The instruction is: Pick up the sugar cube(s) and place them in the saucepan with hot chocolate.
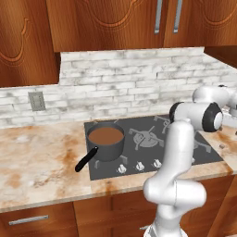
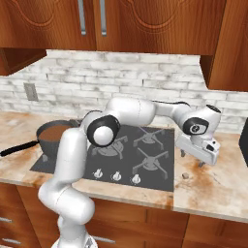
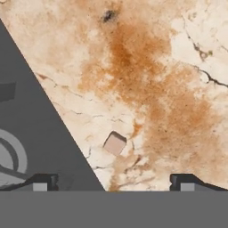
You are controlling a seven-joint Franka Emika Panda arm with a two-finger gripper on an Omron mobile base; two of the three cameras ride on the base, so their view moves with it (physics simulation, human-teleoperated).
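Observation:
A small pale sugar cube lies on the marbled counter just right of the cooktop's edge; it also shows as a tiny block in the right base view. My gripper hangs open a little above it, pointing down, with the cube apart from it, just ahead of the gap between the fingertips. Nothing is held. The saucepan with hot chocolate stands on the cooktop's left front burner. It is dark grey and full of brown liquid, with its black handle pointing toward the counter's front left.
The black cooktop with its grates and front knobs lies between the saucepan and the cube. A brick backsplash and wooden cabinets rise behind. A dark object stands at the far right of the counter.

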